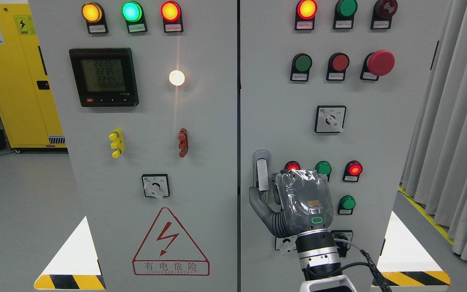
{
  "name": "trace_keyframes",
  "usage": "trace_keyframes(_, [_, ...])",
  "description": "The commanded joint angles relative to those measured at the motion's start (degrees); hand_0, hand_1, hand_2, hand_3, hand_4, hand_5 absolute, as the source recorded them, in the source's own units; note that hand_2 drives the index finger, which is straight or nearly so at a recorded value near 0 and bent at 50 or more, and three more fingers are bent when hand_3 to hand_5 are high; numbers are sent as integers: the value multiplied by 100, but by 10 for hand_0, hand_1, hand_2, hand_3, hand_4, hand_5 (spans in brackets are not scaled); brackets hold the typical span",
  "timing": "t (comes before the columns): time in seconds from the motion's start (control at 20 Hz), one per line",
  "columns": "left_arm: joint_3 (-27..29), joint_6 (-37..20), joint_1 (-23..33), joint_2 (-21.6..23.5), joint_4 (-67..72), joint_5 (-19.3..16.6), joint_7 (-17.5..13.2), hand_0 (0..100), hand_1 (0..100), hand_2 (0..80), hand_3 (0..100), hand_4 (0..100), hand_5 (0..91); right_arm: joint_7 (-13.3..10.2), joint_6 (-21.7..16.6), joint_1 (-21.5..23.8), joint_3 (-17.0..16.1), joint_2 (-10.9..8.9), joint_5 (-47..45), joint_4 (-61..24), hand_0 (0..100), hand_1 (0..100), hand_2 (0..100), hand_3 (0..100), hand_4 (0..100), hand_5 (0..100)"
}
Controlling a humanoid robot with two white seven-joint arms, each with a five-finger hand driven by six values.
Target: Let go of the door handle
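One hand (294,198) is in view, the right, its arm entering from the bottom edge at about 5 o'clock of centre. It is wrapped in clear film and raised flat-backed against the right door (379,134) of a grey cabinet. The handle (261,172), a narrow upright metal lever, sits near that door's left edge, just below mid-height. The thumb (258,202) lies at the handle's foot, at 7 o'clock of it, touching or nearly so. The fingers curl toward the handle's right side, at 4 o'clock of it; their tips are hidden behind the palm, so whether they grip the handle or merely rest beside it cannot be told.

At 12 o'clock of the hand, a red lamp (292,166) and a green lamp (323,168) show partly above the knuckles. A second red lamp (354,168) is lit at 2 o'clock, and a green button (347,202) stands at 3 o'clock. A rotary switch (330,119) is mounted higher on the same door, with a red mushroom button (380,63) at 1 o'clock of it.

The left door (144,162) carries a meter (103,77), a white lamp (176,78) and a triangular warning sign (170,243). Both doors appear shut, their edges meeting at the centre seam. A yellow cabinet (14,81) stands at far left, and curtains (460,121) hang at far right.
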Motion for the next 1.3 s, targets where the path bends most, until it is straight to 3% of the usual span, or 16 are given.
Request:
trace_keyframes(0.0, [2,-7,0,0,0,0,2,120,556,0,0,0,0,18,16,-37,-10,9,-6,110,438,319,970,1000,1000,1000])
trace_keyframes(0.45, [2,-6,0,0,0,0,2,120,556,0,0,0,0,-8,60,-2,-10,9,-32,67,429,339,971,1000,1000,1000])
trace_keyframes(1.25, [2,2,0,0,0,0,2,120,556,0,0,0,0,-8,131,-2,-10,9,-50,49,550,327,970,1000,1000,1000])
